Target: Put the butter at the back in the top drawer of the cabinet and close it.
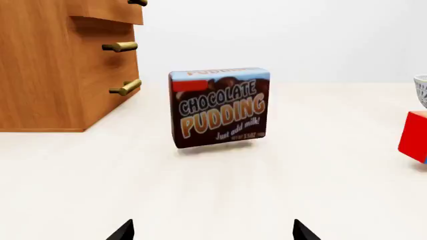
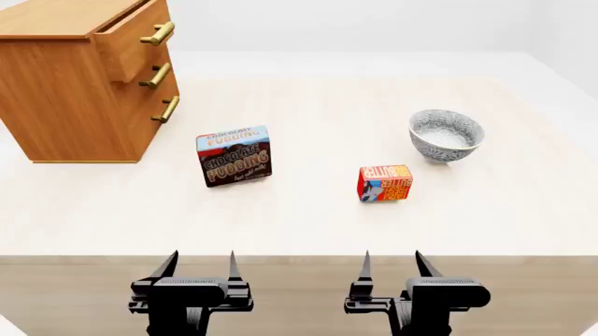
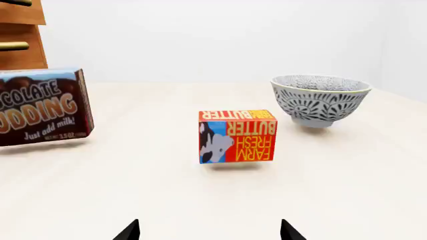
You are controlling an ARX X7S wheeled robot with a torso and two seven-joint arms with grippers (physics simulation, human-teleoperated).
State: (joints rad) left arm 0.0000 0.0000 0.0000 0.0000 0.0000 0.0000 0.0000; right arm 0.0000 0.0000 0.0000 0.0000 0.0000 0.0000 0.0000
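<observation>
Still nothing grasped: left pincer and right pincer wide, empty, hanging off counter near edge. Butter mid-counter ahead of right pincer, so right arm suits. Top drawer of far-left-corner cabinet ajar

cabinet: honey wood, satin grain | handles: brassy metal | butter, pudding box: printed card, probably | bowl: glazed, patterned | table: pale, matt
</observation>
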